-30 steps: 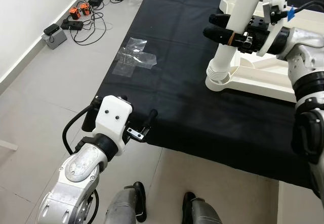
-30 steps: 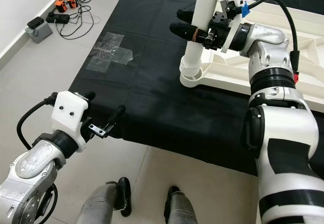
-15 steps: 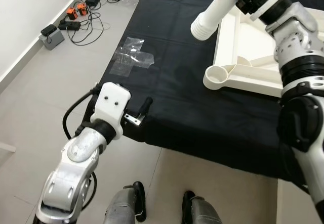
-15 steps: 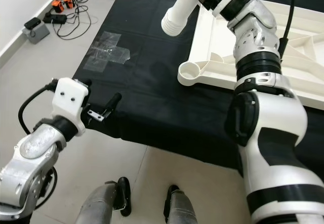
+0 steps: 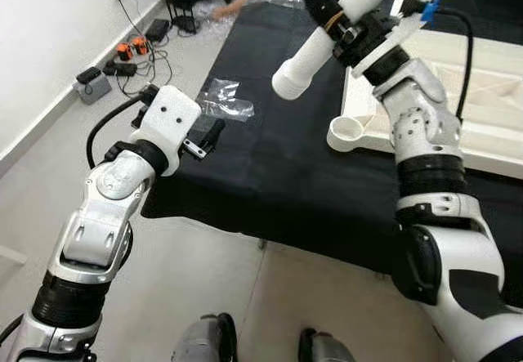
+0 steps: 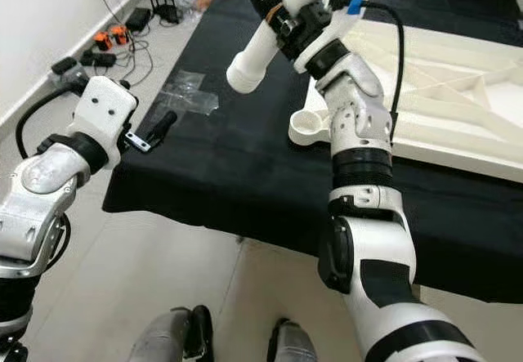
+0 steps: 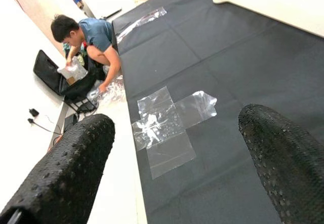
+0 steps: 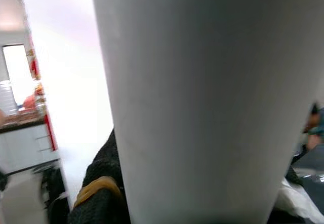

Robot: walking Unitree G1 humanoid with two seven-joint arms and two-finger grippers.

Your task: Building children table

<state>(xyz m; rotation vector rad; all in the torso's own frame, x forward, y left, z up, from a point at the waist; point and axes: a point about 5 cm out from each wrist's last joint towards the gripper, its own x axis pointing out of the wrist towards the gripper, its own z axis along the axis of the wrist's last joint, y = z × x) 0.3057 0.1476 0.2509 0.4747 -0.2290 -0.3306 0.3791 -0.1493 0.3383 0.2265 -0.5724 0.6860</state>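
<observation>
My right gripper point(image 5: 347, 27) clamps one white cylindrical plastic table leg point(image 5: 323, 39), lifted at eleven o'clock of the empty corner socket point(image 5: 350, 130) on one upturned white tabletop point(image 5: 458, 92). Another leg looks fitted. My left gripper point(image 7: 177, 153) hangs wide, empty, over black cloth point(image 5: 278, 166).

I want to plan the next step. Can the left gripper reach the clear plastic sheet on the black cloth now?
Probably yes. The left gripper hangs open near the clear plastic sheet, with nothing between them on the black cloth.
</observation>
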